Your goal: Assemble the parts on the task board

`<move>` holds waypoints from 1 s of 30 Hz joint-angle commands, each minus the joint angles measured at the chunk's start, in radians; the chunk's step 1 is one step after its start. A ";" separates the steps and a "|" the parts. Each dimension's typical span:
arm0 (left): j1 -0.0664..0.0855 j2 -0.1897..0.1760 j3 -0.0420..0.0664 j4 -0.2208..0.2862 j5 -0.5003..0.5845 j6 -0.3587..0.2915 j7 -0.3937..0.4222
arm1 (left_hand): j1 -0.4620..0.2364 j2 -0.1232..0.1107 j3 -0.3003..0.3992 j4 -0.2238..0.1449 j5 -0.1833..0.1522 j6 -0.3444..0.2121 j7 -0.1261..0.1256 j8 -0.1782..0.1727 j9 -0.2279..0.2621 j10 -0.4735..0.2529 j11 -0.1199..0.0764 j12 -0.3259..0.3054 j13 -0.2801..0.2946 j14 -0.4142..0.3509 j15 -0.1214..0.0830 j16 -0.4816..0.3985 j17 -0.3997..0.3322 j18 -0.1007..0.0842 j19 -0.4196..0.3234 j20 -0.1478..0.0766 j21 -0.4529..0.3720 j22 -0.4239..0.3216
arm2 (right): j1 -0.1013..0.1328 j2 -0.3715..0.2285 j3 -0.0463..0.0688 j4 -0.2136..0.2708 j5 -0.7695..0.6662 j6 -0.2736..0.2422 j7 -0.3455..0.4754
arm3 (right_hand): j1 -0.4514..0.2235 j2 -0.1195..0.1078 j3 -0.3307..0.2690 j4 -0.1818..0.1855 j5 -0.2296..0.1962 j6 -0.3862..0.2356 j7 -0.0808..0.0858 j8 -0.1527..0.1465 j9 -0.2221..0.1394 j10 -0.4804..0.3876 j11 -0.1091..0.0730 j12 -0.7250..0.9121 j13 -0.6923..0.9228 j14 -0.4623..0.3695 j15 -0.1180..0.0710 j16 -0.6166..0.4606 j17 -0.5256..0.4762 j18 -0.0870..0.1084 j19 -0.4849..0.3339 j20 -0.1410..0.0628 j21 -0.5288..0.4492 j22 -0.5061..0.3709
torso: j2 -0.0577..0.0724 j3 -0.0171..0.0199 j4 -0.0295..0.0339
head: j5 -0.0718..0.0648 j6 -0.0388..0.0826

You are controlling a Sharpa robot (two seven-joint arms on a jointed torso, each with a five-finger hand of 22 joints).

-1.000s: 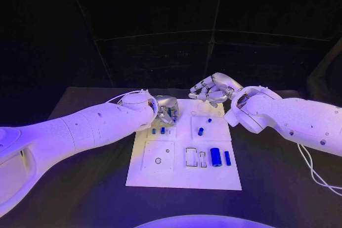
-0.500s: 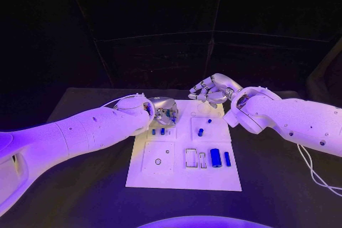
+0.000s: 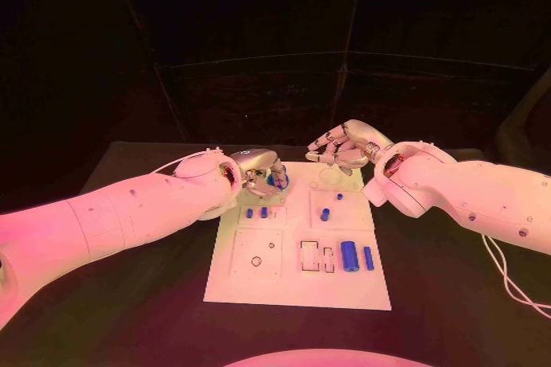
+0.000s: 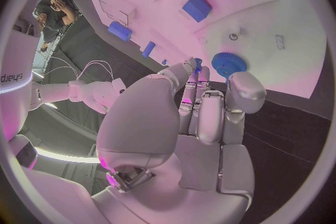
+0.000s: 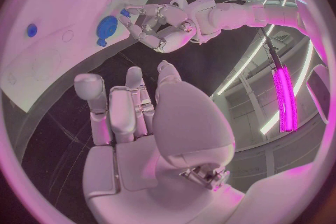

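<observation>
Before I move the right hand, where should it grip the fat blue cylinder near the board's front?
Probably across its middle, from above. The cylinder lies flat, long sides left and right; a thinner blue peg lies close beside it, so keep the grip narrow.

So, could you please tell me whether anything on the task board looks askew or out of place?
The task board lies flat, but some of the blue parts lie loose outside the panels.
</observation>
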 commanded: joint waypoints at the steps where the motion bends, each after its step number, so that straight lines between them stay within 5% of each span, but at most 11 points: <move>1: 0.002 -0.021 0.013 0.024 0.017 -0.034 0.010 | -0.012 0.001 0.004 0.000 0.001 0.008 0.002 -0.007 -0.001 0.006 -0.001 -0.004 0.000 0.005 -0.004 0.004 0.001 -0.011 0.006 -0.002 0.003 0.001 | 0.002 -0.001 0.001 0.001 0.002 -0.005 0.012 | -0.001 0.011 -0.006 0.000 0.004 -0.007 0.001 0.004 0.001 -0.002 0.001 0.000 0.002 -0.001 0.003 -0.004 -0.001 0.019 -0.005 -0.002 -0.006 -0.001 | 0.000 0.0003 0.0003 | 0.002 0.002; 12: 0.003 -0.086 0.025 0.045 0.052 0.062 -0.028 | -0.022 -0.007 0.005 0.000 0.001 0.010 0.002 -0.012 -0.003 0.010 0.000 -0.012 -0.004 0.004 -0.003 0.003 -0.004 -0.011 0.006 -0.002 0.003 0.003 | 0.002 -0.004 0.000 0.001 0.002 -0.005 0.011 | -0.001 0.011 -0.006 0.000 0.004 -0.007 0.001 0.004 0.001 -0.002 0.001 0.000 0.002 -0.001 0.003 -0.004 -0.001 0.019 -0.005 -0.002 -0.006 -0.001 | 0.001 0.0009 -0.0013 | 0.004 0.001; 30: 0.001 -0.076 0.023 0.000 0.037 0.135 -0.064 | -0.030 -0.010 0.004 0.003 0.000 0.010 0.003 -0.016 -0.005 0.011 0.001 -0.018 -0.007 0.003 -0.002 0.002 -0.008 -0.011 0.004 -0.001 0.000 0.001 | 0.002 -0.002 0.000 0.000 0.002 -0.005 0.012 | -0.001 0.011 -0.006 0.000 0.004 -0.007 0.001 0.004 0.001 -0.002 0.001 0.000 0.002 -0.001 0.003 -0.004 -0.001 0.019 -0.005 -0.002 -0.006 -0.001 | 0.002 0.0006 -0.0036 | 0.004 0.000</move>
